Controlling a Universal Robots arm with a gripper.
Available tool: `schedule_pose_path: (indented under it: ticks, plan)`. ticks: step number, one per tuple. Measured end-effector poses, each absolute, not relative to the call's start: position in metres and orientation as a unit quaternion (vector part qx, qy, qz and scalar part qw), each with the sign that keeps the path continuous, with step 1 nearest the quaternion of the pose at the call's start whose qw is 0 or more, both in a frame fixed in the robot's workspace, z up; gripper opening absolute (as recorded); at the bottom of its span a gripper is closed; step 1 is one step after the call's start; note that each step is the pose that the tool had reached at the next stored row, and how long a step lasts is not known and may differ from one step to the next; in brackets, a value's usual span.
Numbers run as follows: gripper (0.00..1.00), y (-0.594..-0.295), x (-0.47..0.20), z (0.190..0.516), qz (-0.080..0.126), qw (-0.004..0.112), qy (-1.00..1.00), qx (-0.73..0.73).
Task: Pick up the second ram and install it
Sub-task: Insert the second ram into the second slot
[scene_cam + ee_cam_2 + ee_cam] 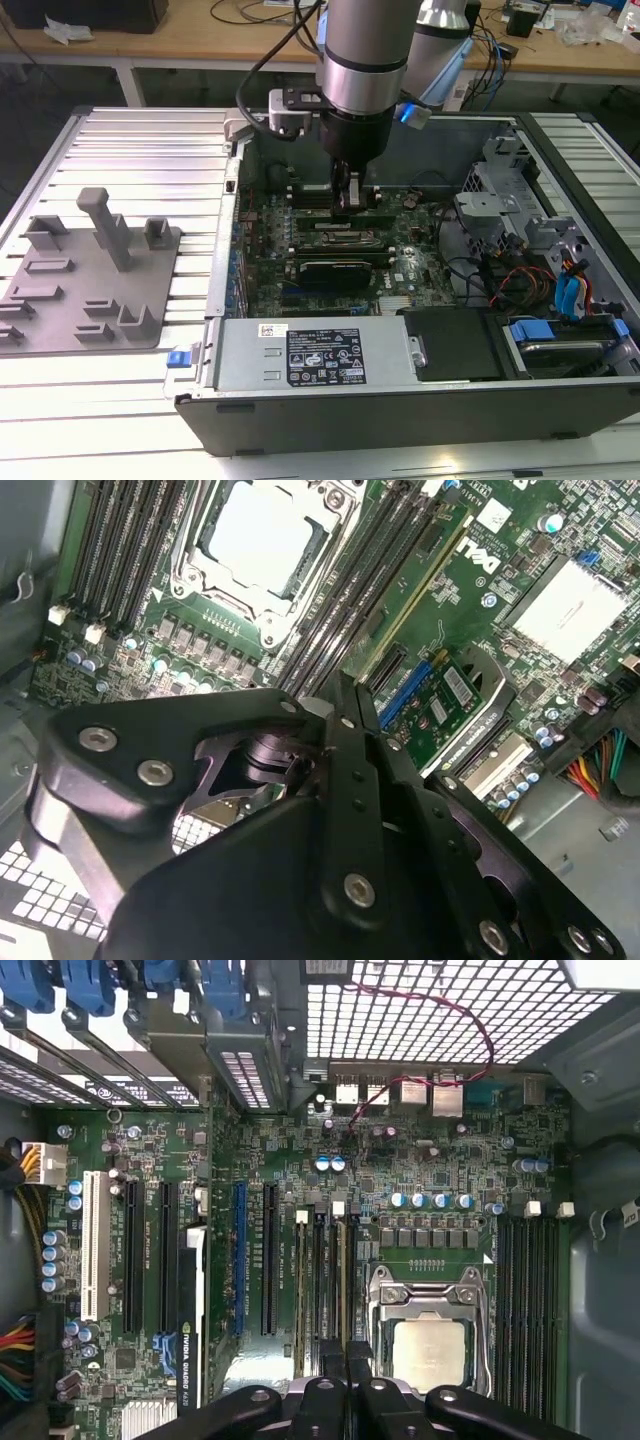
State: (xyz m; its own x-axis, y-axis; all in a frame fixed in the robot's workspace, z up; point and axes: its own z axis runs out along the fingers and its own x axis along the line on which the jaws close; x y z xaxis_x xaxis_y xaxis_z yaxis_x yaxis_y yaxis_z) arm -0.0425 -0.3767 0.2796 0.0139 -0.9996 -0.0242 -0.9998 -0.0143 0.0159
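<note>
Dark metal walls of the open computer case (400, 400) frame the work in the exterior view, with the grey fixture (95, 270) well apart at nine o'clock from it. That view gives the arm's reach: the gripper (350, 200) stands low over the motherboard (330, 265), about eleven o'clock from the case's middle. The first wrist view gives the finer matter. Its fingers (328, 1355) sit almost together. The second ram (346, 1280), seen edge-on as a thin green-gold line among the memory slots beside the processor socket (430, 1350), runs into the sliver between them, so I judge it pinched. The installing step seems in hand; seating calls for a straight, even press along the slot, without tilt.
</note>
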Motion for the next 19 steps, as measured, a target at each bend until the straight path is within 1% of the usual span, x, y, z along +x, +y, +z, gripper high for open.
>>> schedule_pose_path:
  ticks: [19]
  plan:
    - [0.09, -0.377, -0.043, 0.255, 0.012, 0.005, 0.702, -0.712]
